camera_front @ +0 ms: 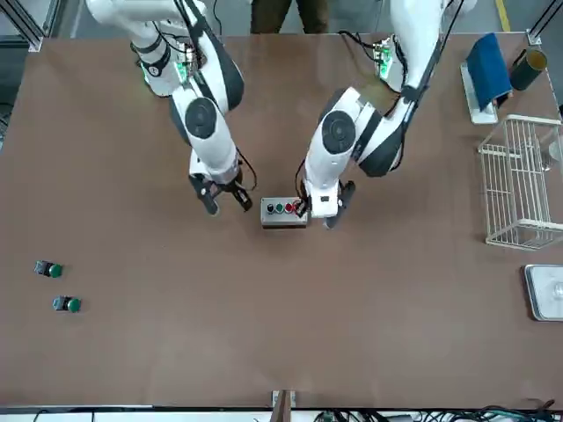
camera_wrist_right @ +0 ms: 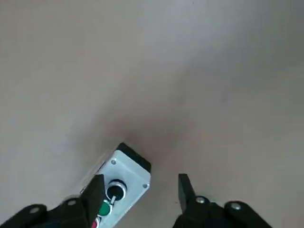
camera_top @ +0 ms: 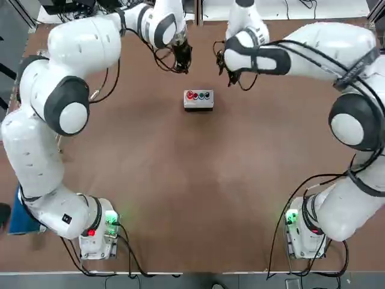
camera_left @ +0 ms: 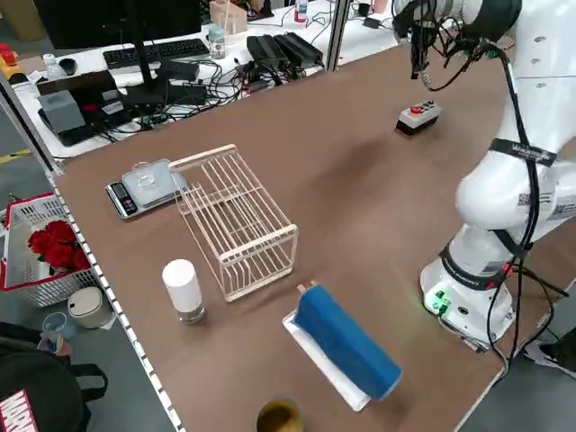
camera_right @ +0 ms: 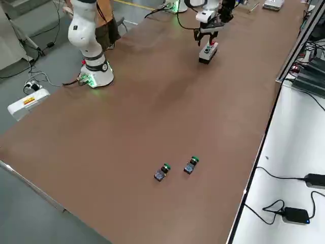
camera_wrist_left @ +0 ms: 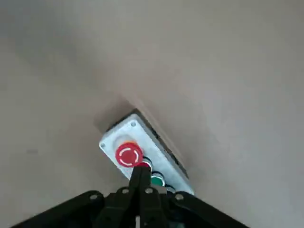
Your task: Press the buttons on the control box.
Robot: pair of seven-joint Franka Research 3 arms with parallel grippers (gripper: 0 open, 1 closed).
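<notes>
The control box [camera_top: 198,100] is a light grey box with a dark base, lying at the far middle of the table. Its buttons [camera_top: 198,95] run in a row, with the large red button [camera_wrist_left: 128,155] at the robot's left end. My left gripper [camera_wrist_left: 140,172] is shut and hangs above the box, its tips close to the red button and the smaller one beside it. My right gripper [camera_wrist_right: 138,183] is open and hovers over bare table off the box's other end, near the dark button [camera_wrist_right: 115,188]. In the top view, the left gripper [camera_top: 182,59] and right gripper [camera_top: 231,73] flank the box.
A white wire rack [camera_front: 523,180], a blue block on a white base [camera_front: 488,70] and a small scale [camera_front: 545,290] stand on the robot's left side. Two loose green-and-black knobs [camera_front: 48,270] [camera_front: 66,304] lie on its far right. A person [camera_right: 104,20] stands behind the arms.
</notes>
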